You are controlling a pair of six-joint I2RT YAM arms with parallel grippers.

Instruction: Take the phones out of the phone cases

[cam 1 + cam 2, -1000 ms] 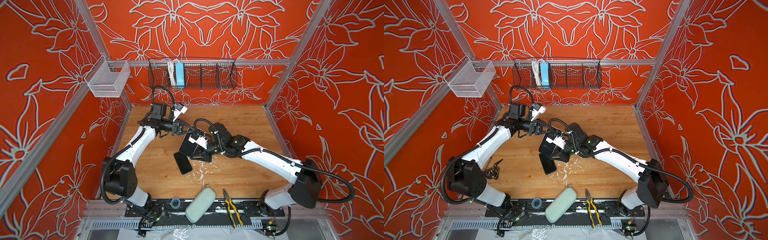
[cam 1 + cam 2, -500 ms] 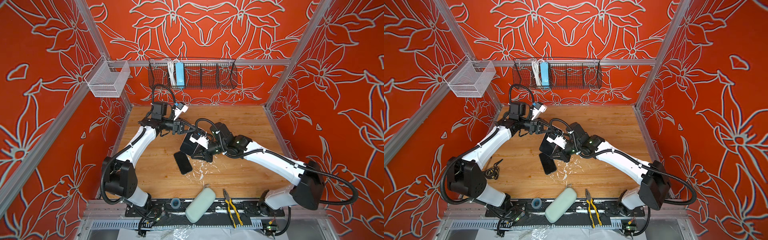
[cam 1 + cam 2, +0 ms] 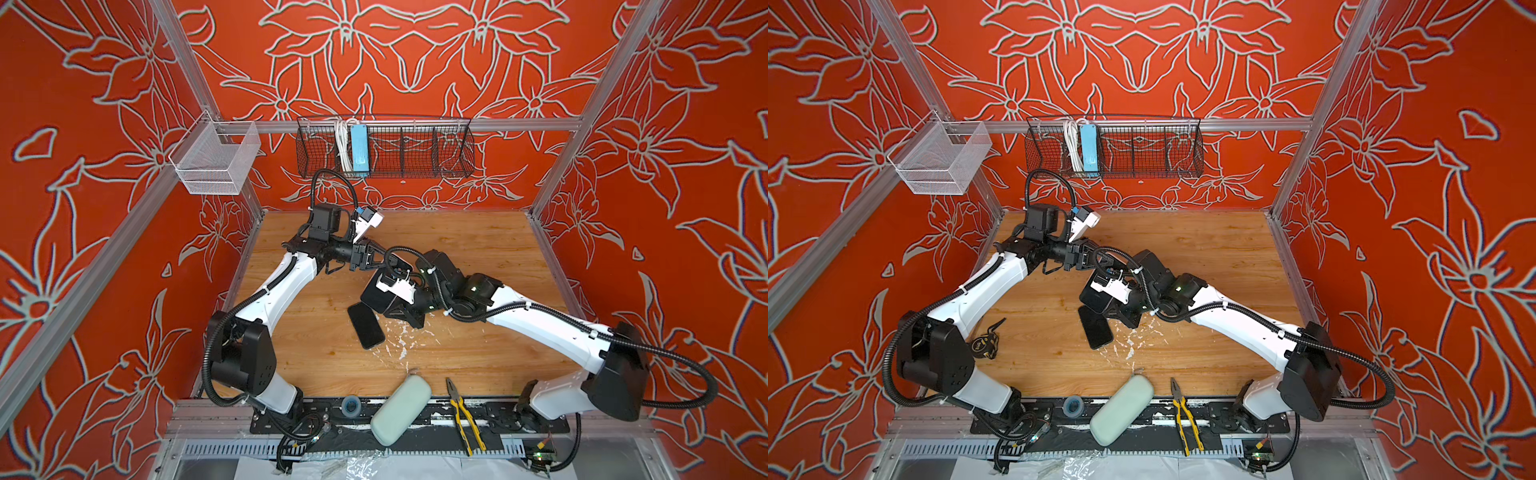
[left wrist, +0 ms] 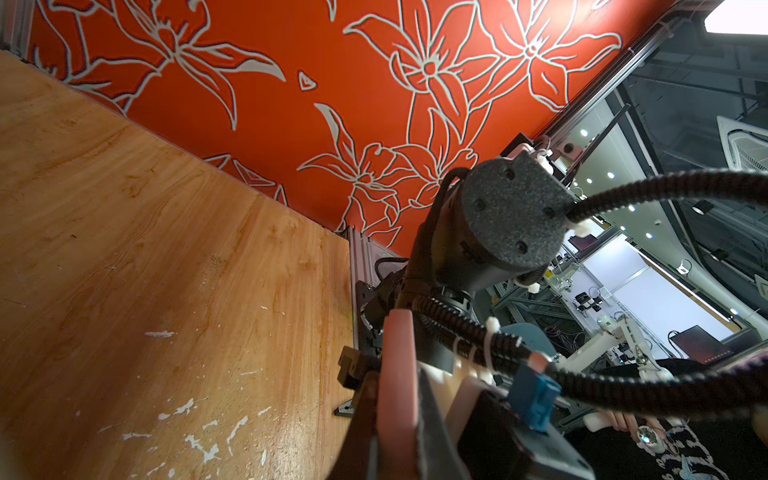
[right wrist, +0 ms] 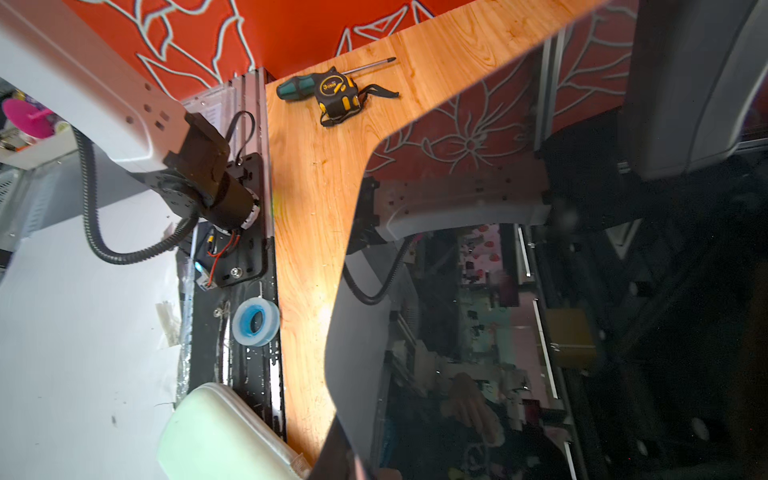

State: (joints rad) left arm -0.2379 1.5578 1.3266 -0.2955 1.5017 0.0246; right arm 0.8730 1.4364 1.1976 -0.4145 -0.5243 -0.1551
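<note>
The phone (image 5: pixel 498 332) is a black slab with a mirror-like screen and a pink edge. It is tilted up off the wood (image 3: pixel 373 296) (image 3: pixel 1096 300). My right gripper (image 3: pixel 395 306) (image 3: pixel 1121 311) (image 5: pixel 357 469) is shut on its edge. A black slab with rounded corners, which looks like a second phone, lies flat just in front of the phone. My left gripper (image 3: pixel 382 259) (image 3: pixel 1106 259) (image 4: pixel 397 374) is shut on something thin, most likely the phone's upper edge.
A pale green glasses case (image 3: pixel 401 409), pliers (image 3: pixel 465 415) and a blue tape roll (image 3: pixel 349 405) lie at the front edge. A tape measure (image 5: pixel 336 97) and a screwdriver (image 5: pixel 299 87) lie at the front left. A wire basket (image 3: pixel 384 145) hangs on the back wall.
My right gripper's jaws have closed the last bit on the phone's edge. Both arms have barely shifted, and the black slab on the wood has not moved.
</note>
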